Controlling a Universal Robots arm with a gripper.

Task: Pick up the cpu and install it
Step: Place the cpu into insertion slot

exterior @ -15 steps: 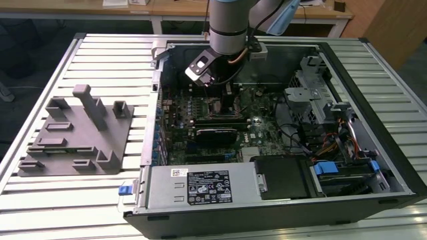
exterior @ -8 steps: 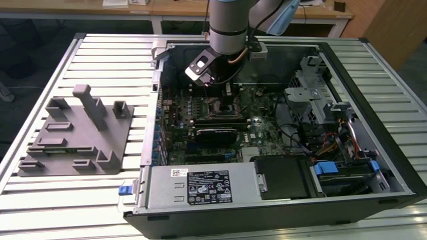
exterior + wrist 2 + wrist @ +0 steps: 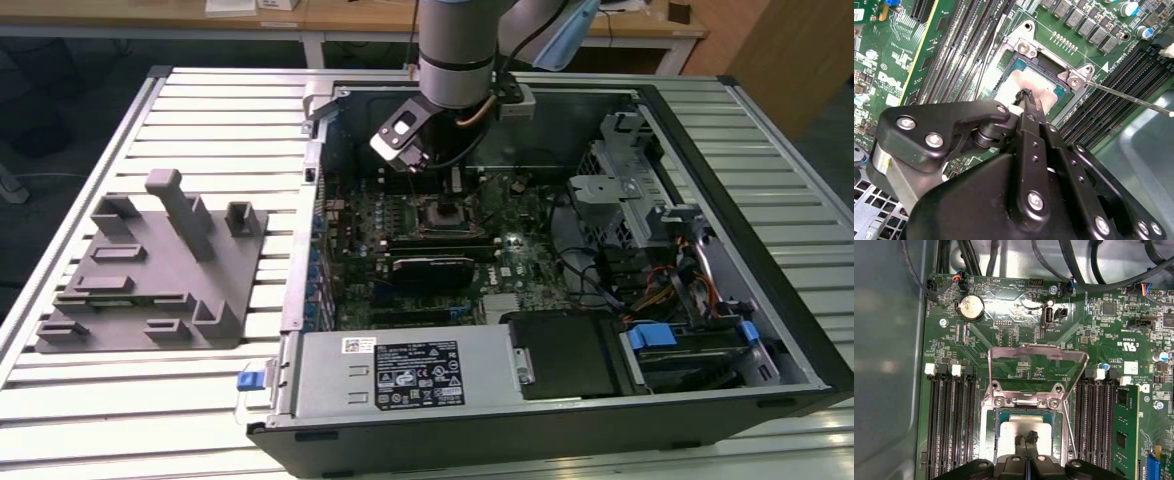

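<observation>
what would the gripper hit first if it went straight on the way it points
The cpu, lying in its open socket: the gripper points straight down at its metal top. Whether it already touches is unclear.

PC case point(image 3: 534, 435), grey block point(image 3: 147, 270), mobo point(image 3: 530, 265)

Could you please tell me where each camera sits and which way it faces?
Exterior view: off the arm, looking down into the open computer case; the arm and gripper show.
First wrist view: on the wrist, facing the motherboard; the gripper's end shows.
Second wrist view: on the wrist, close behind the gripper, looking along its linkage.
Both wrist views share the cpu in its socket beneath the shut gripper.
</observation>
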